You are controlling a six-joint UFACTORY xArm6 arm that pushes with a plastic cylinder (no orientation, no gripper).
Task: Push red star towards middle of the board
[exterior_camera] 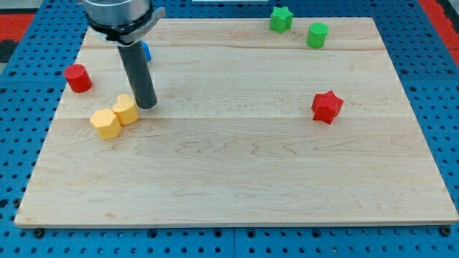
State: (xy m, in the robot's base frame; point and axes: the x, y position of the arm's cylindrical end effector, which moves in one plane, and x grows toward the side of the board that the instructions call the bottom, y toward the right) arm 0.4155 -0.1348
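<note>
The red star sits at about three o'clock on the table, well apart from the centre and clear of every other block. My tip is far across at about nine o'clock, just beside the upper of two yellow blocks that touch each other. The tool is a plain rod with nothing to open or close, and it holds nothing; it only presses sideways.

I judge the star to be light, rigid and quick to slide on the smooth wood. Its points make it likely to spin if struck off-centre, so contact wants to be on its three o'clock side, in line with its middle, with the push aimed at nine o'clock.

The table is pale, flat wood with faint plank seams running across, which should not catch a block. It lies on a blue pegboard base. The stretch between the star and the centre is bare, so there is ample room. At about twelve to one o'clock stand a green star and a green cylinder; a red cylinder sits near ten o'clock, and a blue block shows partly behind the rod, its shape hidden.
</note>
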